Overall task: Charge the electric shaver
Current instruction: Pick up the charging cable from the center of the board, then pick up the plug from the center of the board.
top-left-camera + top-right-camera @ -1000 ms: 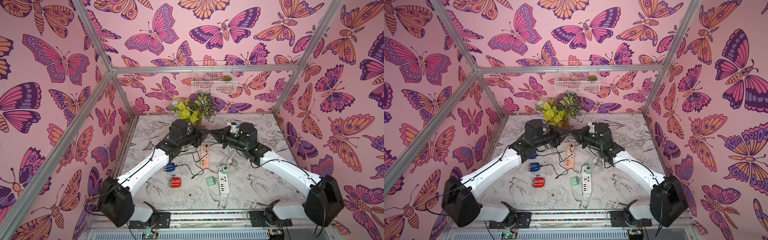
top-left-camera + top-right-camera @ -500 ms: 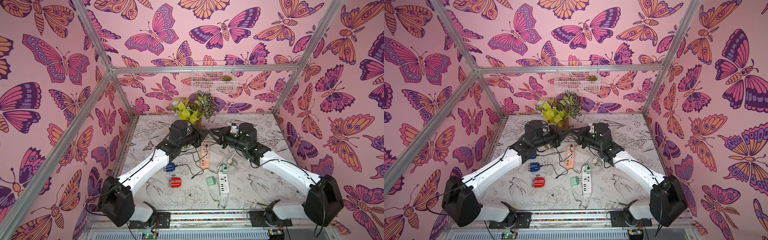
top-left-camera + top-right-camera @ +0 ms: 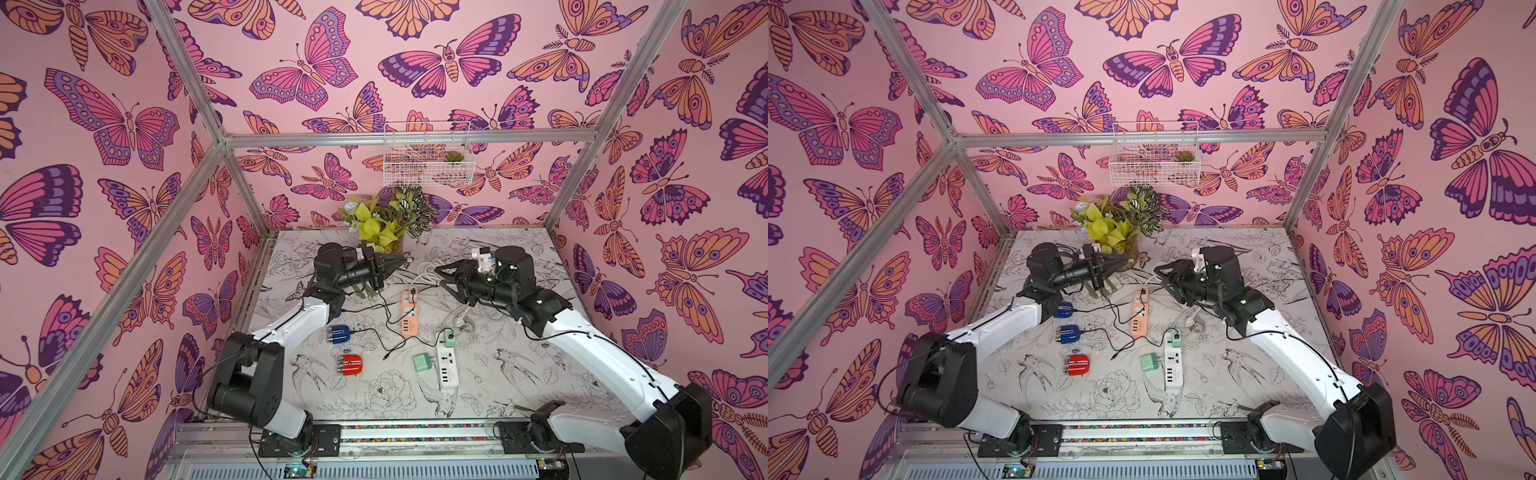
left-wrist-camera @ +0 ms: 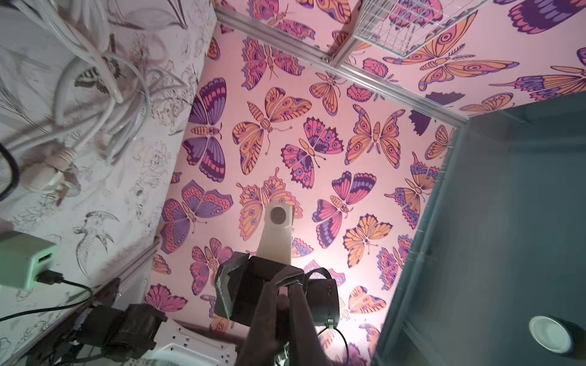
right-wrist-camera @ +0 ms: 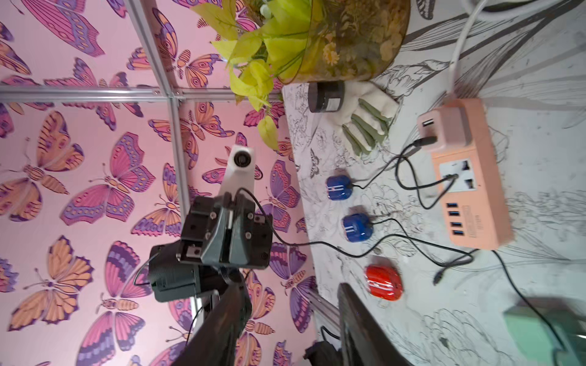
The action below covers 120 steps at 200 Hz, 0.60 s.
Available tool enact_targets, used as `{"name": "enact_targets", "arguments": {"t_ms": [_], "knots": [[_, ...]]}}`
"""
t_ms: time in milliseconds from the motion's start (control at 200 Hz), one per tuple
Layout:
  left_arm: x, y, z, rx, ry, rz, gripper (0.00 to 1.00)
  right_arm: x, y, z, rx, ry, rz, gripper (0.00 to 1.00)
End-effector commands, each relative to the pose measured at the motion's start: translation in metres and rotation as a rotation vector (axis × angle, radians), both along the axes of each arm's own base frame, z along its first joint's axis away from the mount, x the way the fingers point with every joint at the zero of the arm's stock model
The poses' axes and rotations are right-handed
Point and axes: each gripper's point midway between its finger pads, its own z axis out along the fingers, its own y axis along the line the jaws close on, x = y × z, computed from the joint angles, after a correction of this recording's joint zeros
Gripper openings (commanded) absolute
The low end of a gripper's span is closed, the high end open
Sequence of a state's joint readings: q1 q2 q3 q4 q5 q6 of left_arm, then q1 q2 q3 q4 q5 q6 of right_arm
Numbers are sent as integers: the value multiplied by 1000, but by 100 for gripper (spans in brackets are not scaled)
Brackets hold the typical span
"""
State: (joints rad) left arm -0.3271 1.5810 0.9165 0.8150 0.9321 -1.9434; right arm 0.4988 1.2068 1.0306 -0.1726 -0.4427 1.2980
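Where pink butterfly walls meet an aluminium frame, the white table [image 3: 519,374], printed with line-drawn birds and flowers, carries the red shaver [image 3: 350,365]. It lies front left, clear of both arms, with a loose cable end [image 3: 385,356] near it. A blue shaver [image 3: 338,334], cabled, lies just behind.

A wire basket [image 3: 428,174] on the back wall holds a small succulent [image 3: 453,156]. A glass pot [image 3: 395,248] holds leafy stems.

The left gripper [image 3: 399,262] is clenched, on what I cannot tell. The right gripper [image 3: 441,277] stands released.

A top view shows a second blue shaver [image 3: 1063,309] beside the left arm. Only the right wrist view shows a black canister [image 5: 326,96] by the pot.
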Motion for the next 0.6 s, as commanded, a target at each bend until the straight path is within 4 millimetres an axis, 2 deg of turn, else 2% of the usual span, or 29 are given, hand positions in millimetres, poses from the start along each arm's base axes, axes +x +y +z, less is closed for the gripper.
{"name": "enact_targets", "arguments": {"t_ms": [0,245,431,596], "knots": [[-24,1,45,-189,-132,-124,0,-19,-10,-9,-131,-39,83,51],[-34,4,48,-181,-148,-161,0,-35,-20,-20,-259,-84,164,50],[-41,7,29,-166,-83,-158,0,-42,-26,-24,-301,-112,185,49],[-37,6,20,-131,-63,-134,0,-53,-32,-31,-357,-109,207,47]]}}
